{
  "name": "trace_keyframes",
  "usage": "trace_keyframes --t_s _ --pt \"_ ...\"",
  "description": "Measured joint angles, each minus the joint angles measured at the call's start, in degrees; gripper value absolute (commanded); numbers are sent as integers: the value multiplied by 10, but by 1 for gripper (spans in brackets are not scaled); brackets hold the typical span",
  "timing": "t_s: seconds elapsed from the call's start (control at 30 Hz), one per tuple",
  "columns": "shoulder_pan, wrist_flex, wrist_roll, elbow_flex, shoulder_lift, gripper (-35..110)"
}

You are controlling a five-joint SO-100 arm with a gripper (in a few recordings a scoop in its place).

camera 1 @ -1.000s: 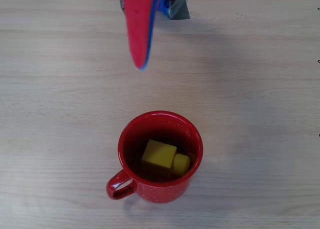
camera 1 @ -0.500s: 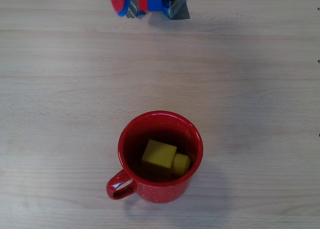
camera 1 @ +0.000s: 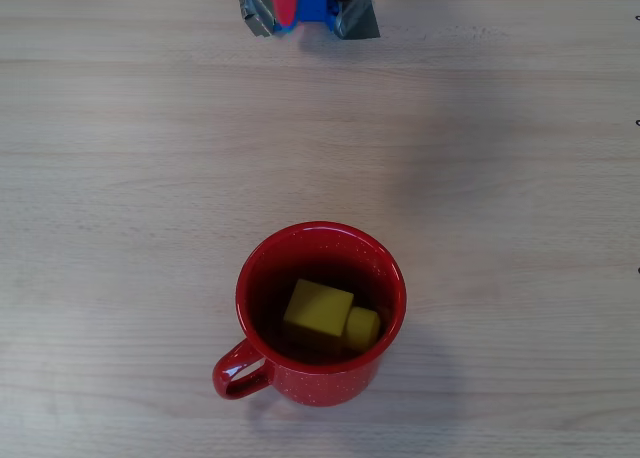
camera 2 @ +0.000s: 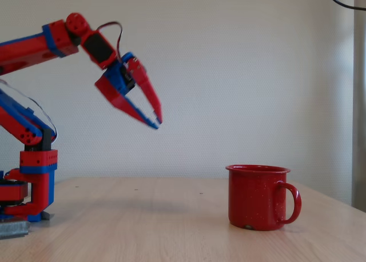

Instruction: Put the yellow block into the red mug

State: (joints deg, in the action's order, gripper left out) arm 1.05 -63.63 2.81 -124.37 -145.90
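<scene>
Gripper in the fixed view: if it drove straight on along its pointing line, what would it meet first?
Probably the bare table short of the red mug; the gripper points steeply down and right. Depth is unclear.

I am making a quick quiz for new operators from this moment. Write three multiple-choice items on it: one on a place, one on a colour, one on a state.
1. Where is the yellow block?
A. beside the mug
B. inside the red mug
C. in the gripper

2. What colour is the mug's handle?
A. red
B. white
C. blue

3. How does the gripper stand in the fixed view?
A. resting on the table
B. inside the mug
C. raised above the table, away from the mug

Key: B, the overhead view shows the block inside the rim; A, the loop matches the body; C, it hangs high, left of the mug.
</scene>
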Motion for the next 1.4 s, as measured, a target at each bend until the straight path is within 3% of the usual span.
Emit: trace_keyframes --t_s 0.5,0.87,1.4 --pt "-45 24 4 -351 -291 0" --pt "-44 24 4 -490 -410 0" --pt "-45 19 4 -495 -425 0"
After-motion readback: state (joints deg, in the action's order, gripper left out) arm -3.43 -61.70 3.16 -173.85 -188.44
